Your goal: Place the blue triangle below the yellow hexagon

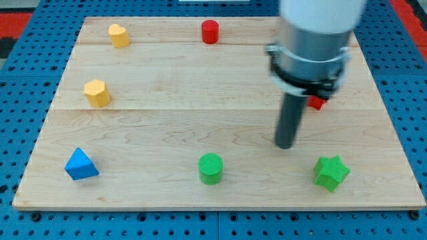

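Observation:
The blue triangle (81, 165) lies near the board's bottom left corner. The yellow hexagon (97, 93) sits above it at the view's left, about a third of the board's height away. My tip (285, 145) rests on the board at the right of centre, far to the right of both blocks. It touches no block.
A second yellow block (119, 35) is at the top left. A red cylinder (210, 31) is at the top centre. A red block (316, 103) is partly hidden behind the rod. A green cylinder (211, 168) and a green star (331, 173) lie along the bottom.

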### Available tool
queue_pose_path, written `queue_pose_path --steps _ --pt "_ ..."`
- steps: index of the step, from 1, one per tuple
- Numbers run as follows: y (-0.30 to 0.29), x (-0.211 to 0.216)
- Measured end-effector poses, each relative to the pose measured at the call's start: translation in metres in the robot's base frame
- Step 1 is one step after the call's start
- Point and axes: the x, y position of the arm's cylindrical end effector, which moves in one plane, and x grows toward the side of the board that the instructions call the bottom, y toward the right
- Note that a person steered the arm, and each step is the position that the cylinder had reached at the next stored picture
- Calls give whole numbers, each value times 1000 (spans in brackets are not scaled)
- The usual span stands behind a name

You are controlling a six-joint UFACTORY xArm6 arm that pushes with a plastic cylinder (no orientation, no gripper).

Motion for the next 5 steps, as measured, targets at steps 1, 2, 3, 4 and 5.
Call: queue_pose_path --steps 1,2,3,4,5 --pt "93 0" --pt "192 0" --pt "210 -1" --pt "212 -2" --pt "212 -2"
